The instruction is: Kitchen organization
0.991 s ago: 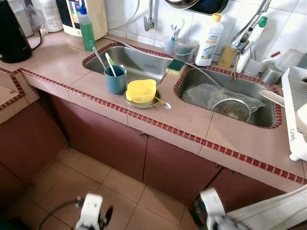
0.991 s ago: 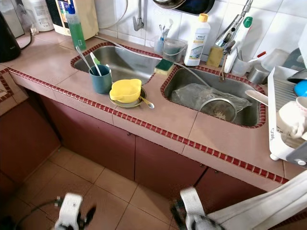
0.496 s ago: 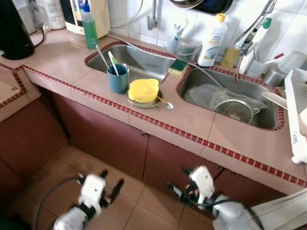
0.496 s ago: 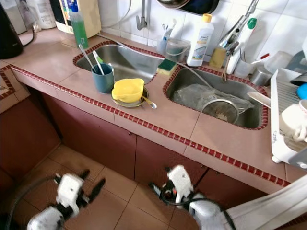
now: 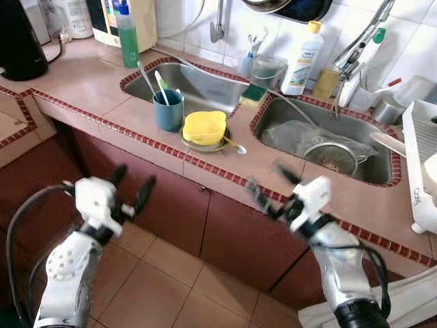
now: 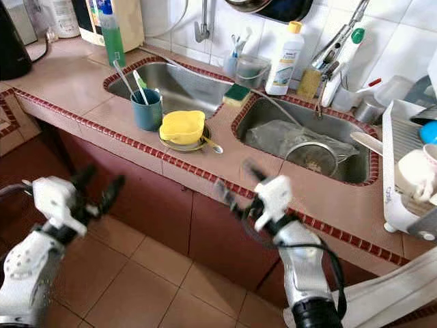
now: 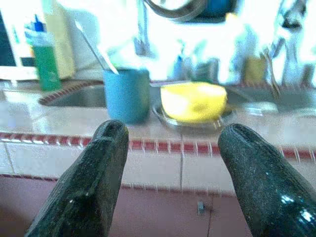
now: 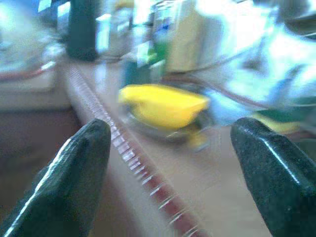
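Note:
A yellow bowl (image 5: 204,127) sits on a small plate (image 5: 217,145) near the counter's front edge, with a spoon (image 5: 234,145) lying beside it. Just left of it stands a blue cup (image 5: 167,109) holding utensils. My left gripper (image 5: 133,183) is open in front of the cabinet, below and left of the cup. My right gripper (image 5: 270,183) is open at the counter edge, right of the bowl. The left wrist view looks between open fingers at the blue cup (image 7: 126,94) and the yellow bowl (image 7: 193,101). The blurred right wrist view faces the yellow bowl (image 8: 163,103).
Two steel sinks are set in the tiled counter: the left sink (image 5: 198,85) behind the cup, the right sink (image 5: 321,123) holding a strainer (image 5: 331,156). A green soap bottle (image 5: 125,34), a white bottle (image 5: 304,51), a black kettle (image 5: 20,41) and a white dish rack (image 5: 423,157) stand around.
Both arms have risen from below the counter top to counter-edge height, the grippers open and pointing toward the cup and bowl. The counter items have not moved.

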Robot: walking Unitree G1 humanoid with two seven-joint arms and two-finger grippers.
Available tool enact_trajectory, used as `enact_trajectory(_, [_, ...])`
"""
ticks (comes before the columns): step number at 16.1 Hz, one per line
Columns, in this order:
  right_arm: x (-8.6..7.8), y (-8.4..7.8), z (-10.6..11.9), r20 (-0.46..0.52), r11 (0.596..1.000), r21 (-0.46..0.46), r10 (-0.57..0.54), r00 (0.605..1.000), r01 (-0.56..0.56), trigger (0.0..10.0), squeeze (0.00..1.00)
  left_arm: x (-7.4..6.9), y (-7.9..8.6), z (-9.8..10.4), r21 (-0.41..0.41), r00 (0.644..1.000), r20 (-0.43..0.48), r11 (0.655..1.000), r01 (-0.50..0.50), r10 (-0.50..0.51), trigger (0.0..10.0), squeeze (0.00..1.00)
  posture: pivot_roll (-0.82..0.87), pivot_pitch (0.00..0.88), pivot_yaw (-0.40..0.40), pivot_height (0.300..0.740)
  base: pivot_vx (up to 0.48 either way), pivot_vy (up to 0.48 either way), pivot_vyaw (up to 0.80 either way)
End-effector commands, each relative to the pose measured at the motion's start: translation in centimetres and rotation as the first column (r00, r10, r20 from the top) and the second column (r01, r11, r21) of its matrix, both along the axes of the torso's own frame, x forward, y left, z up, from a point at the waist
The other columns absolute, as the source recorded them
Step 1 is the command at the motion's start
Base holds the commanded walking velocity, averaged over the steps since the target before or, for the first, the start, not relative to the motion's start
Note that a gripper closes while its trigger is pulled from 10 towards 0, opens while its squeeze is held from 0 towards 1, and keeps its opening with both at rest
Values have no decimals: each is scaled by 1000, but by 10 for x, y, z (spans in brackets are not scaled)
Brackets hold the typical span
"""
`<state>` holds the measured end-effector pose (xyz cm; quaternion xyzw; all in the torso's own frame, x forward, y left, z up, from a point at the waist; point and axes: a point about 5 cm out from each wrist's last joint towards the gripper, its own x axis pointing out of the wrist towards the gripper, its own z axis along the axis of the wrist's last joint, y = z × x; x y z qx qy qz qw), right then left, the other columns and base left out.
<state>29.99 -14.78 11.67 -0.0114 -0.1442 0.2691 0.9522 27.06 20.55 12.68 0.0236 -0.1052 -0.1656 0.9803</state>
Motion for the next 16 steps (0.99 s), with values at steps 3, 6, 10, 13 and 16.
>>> enact_trajectory(3, [3, -15, 10, 4, 955, 86, -286, 958, 285, 10000, 0, 0, -5, -4, -76, 991, -67, 989, -124, 119, 10000, 0, 72, 0, -96, 740, 0, 0, 0])
enact_trajectory(6, [-2, -13, -6, -83, 931, 107, -341, 936, 348, 10000, 0, -5, -5, -18, -92, 972, -144, 975, -202, 187, 10000, 0, 73, 0, -102, 740, 0, 0, 0])
enact_trajectory(10, [4, -2, 3, -43, 942, 87, -321, 946, 323, 10000, 0, 1, -13, -13, -94, 971, -160, 977, -192, 175, 10000, 0, 79, 0, -89, 740, 0, 223, 0])
enact_trajectory(13, [6, 0, 6, -26, 943, 82, -322, 946, 323, 10000, 0, 7, -10, -9, -74, 970, -160, 978, -195, 182, 10000, 0, 74, 0, -79, 740, 0, 348, 0])
enact_trajectory(16, [4, 3, 4, -18, 949, 61, -309, 951, 310, 10000, 0, 8, -10, -9, -70, 969, -165, 978, -196, 183, 10000, 0, 69, 0, -74, 740, 0, 368, 0])
